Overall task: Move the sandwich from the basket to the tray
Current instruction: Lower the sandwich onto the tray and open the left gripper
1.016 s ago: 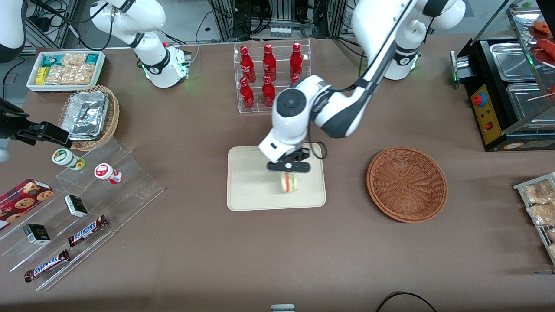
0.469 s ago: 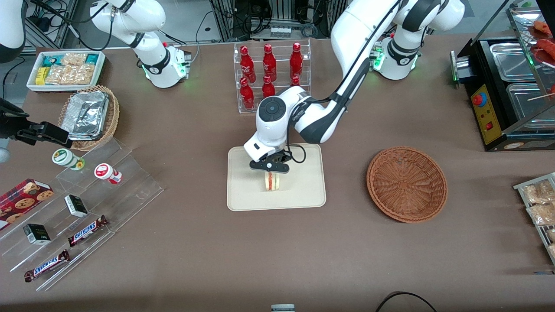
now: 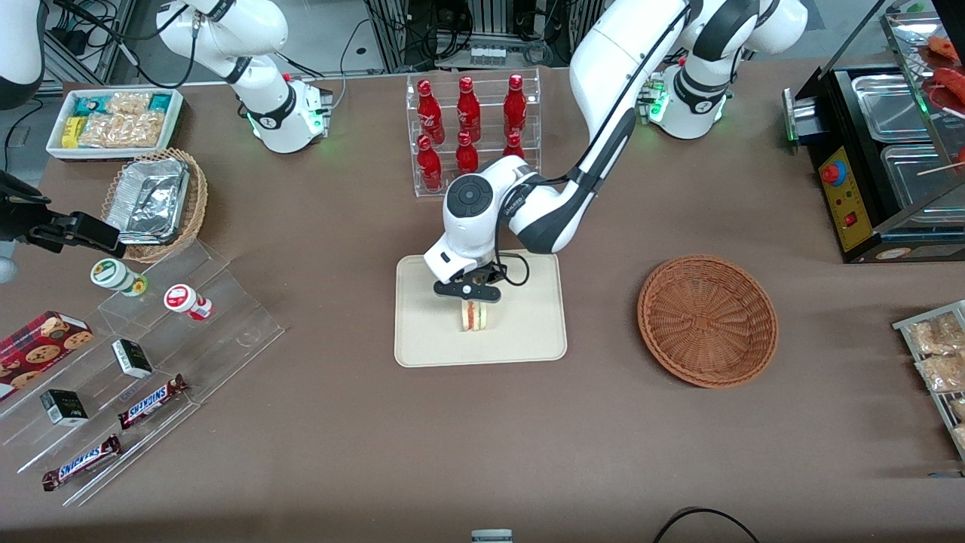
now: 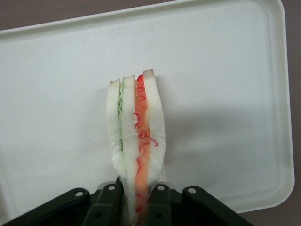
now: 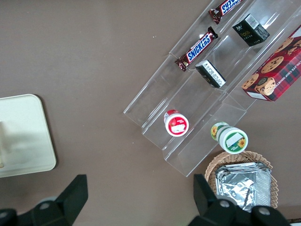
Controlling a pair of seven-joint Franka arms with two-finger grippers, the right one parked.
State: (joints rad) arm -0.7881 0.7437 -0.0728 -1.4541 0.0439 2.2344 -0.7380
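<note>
Since 0.5 s ago the gripper (image 3: 469,296), clamped on the sandwich (image 3: 475,317), has barely shifted over the tray (image 3: 422,347).

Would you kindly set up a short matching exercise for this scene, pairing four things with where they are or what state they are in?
Things:
1. sandwich
2. basket
3. red bottles
4. end effector

Places or states:
A. standing in a clear rack, farther from the front camera than the tray
B. shut on the wrapped wedge, over the tray
C. held upright, cut edge showing red and green filling
D. nothing in it, beside the tray toward the working arm's end

Pairs: 1-C, 2-D, 3-A, 4-B
</note>
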